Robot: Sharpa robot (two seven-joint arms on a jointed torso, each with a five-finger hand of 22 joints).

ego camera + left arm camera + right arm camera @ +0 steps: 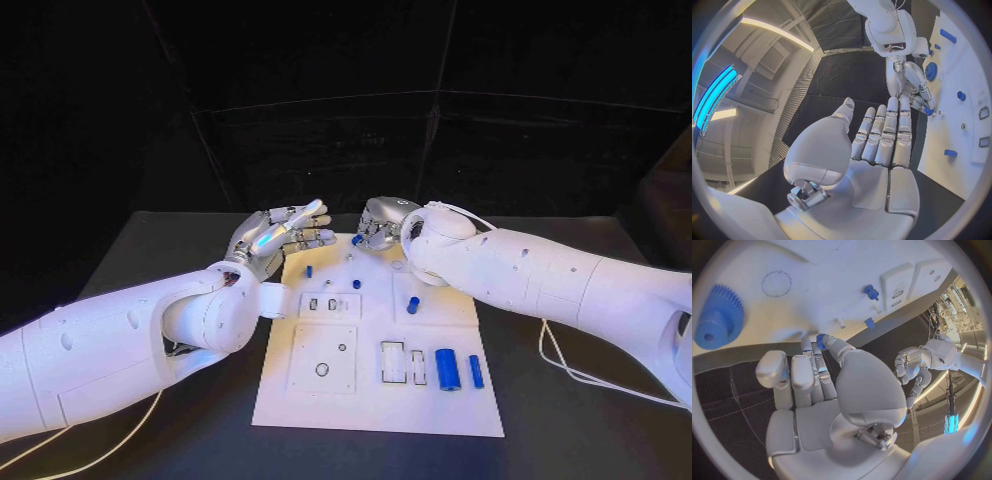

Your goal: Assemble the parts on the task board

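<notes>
One task board; two hands

Head view looks forward and down at a slant onto the task board on the table, both arms entering from the sides. Each wrist camera sits close behind its own palm, the left hand and the right hand. All three views share the board's far end.
</notes>
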